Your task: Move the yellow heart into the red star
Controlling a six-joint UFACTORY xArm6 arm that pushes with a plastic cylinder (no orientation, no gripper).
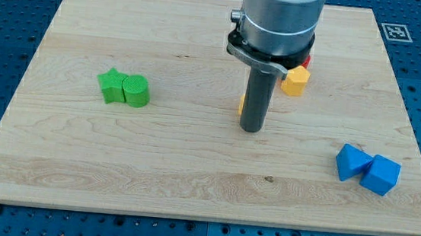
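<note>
My tip (252, 128) rests on the wooden board (191, 170) near its middle. A thin yellow sliver (241, 103) shows just left of the rod; it is a yellow block mostly hidden behind the rod, and its shape cannot be made out. A small piece of a red block (306, 61) shows at the right edge of the arm's body, above and to the right of my tip; its shape is hidden. A yellow angular block (295, 81) sits just below the red one, touching or nearly touching it.
A green star (111, 86) and a green rounded block (136, 91) sit together at the view's left. Two blue blocks (353, 161) (382, 175) touch each other at the lower right, near the board's edge.
</note>
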